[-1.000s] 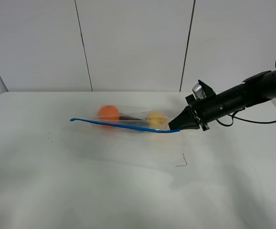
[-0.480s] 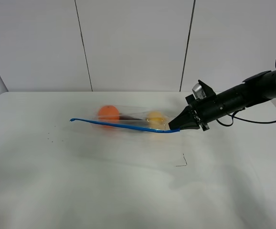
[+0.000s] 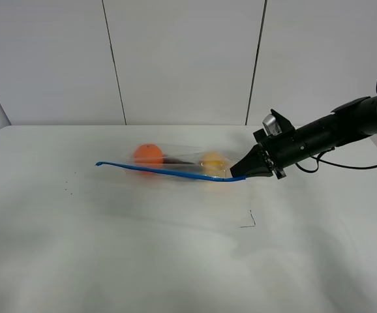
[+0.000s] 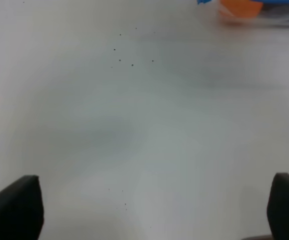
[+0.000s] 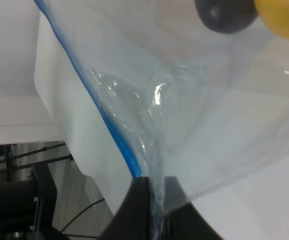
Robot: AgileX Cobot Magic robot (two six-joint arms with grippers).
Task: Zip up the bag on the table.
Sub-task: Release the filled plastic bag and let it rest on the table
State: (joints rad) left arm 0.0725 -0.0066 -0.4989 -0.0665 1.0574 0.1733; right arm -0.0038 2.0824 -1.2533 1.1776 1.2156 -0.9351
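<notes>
White table (image 3: 143, 261) bore the bag (image 3: 182, 163); the right gripper (image 3: 241, 174) pinched its zip strip's (image 3: 162, 171) near end, strip running away leftward; the left gripper (image 4: 149, 210), spread empty, stayed apart.

The bag (image 3: 175, 166) lies on the table (image 3: 143, 254), toward its back. The right gripper (image 3: 241, 175) pinches the bag's right end. Inside, the orange (image 3: 148, 155) sits left, the pear (image 3: 212, 160) right, the eggplant (image 3: 179, 159) between them.

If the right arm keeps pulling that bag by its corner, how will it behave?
Likely floppy: the bag film wrinkles where the right gripper pinches it. Its blue zip strip sags in a curve, so it probably won't stay taut unaided. The round orange inside may roll and shift the weight.
</notes>
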